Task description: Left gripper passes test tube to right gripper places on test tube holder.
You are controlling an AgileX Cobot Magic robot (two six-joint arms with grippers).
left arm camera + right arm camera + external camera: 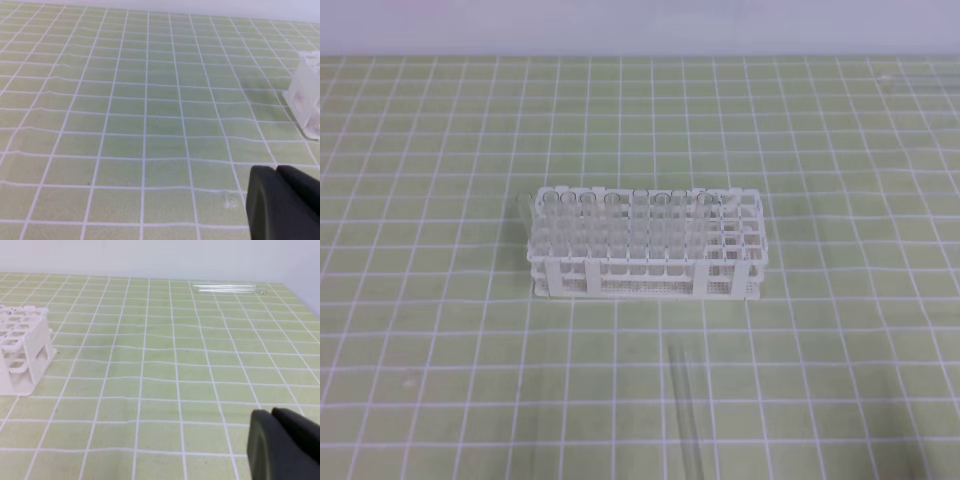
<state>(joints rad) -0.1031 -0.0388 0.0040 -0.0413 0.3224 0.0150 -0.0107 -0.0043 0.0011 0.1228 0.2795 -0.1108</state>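
Note:
A clear test tube (684, 410) lies flat on the green grid mat, in front of the white test tube holder (648, 243), pointing toward the near edge. The holder stands mid-table with several tubes upright in its left rows. Its end shows at the right edge of the left wrist view (306, 97) and at the left of the right wrist view (22, 350). Neither gripper appears in the exterior high view. The left gripper (276, 171) shows only black fingertips pressed together, holding nothing. The right gripper (271, 413) looks the same, shut and empty.
Another clear tube (227, 288) lies flat on the mat far from the right gripper, near the pale back wall. The green mat with white grid lines (440, 330) covers the whole table. The holder's right-hand holes (740, 225) hold no tubes.

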